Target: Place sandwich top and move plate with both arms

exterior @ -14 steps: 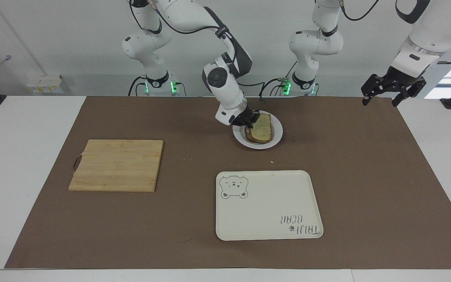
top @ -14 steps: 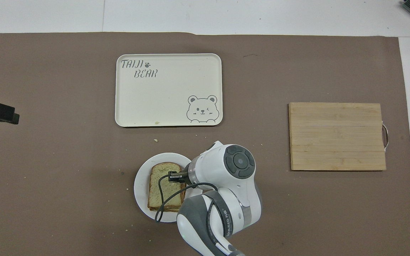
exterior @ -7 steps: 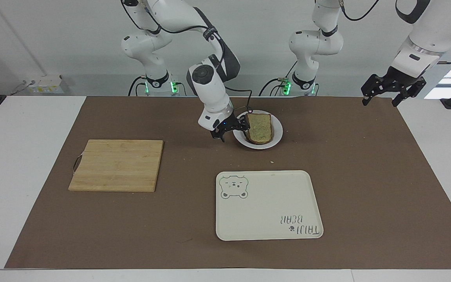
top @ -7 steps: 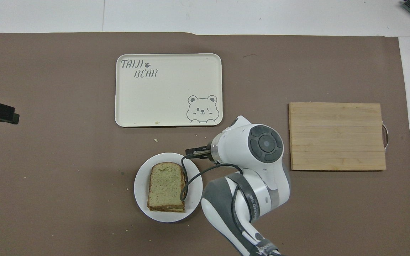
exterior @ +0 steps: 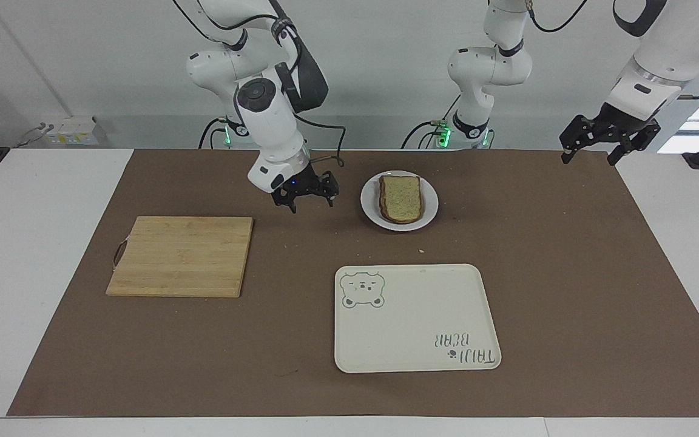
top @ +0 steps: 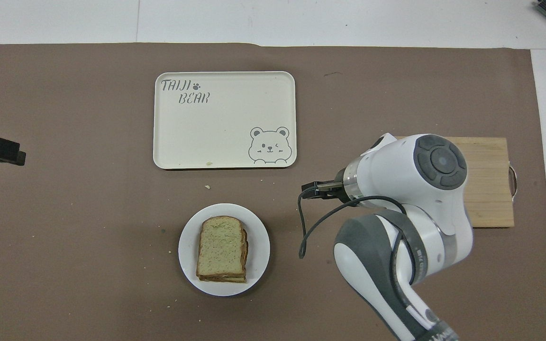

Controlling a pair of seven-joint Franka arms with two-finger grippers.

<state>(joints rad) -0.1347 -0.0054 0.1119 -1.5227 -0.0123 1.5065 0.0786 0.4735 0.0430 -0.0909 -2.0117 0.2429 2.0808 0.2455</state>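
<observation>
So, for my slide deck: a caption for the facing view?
Bread stacked on plate; right tool open over the mat.

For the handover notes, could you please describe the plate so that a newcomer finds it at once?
On the brown mat, look between the cream bear tray and the robots. The plate there is small, round and white, the only dish carrying the sandwich top.

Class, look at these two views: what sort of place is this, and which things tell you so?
Probably a robotics lab staged as a kitchen: two arms on a papered table with a cutting board, a bear tray and a sandwich on a plate.
</observation>
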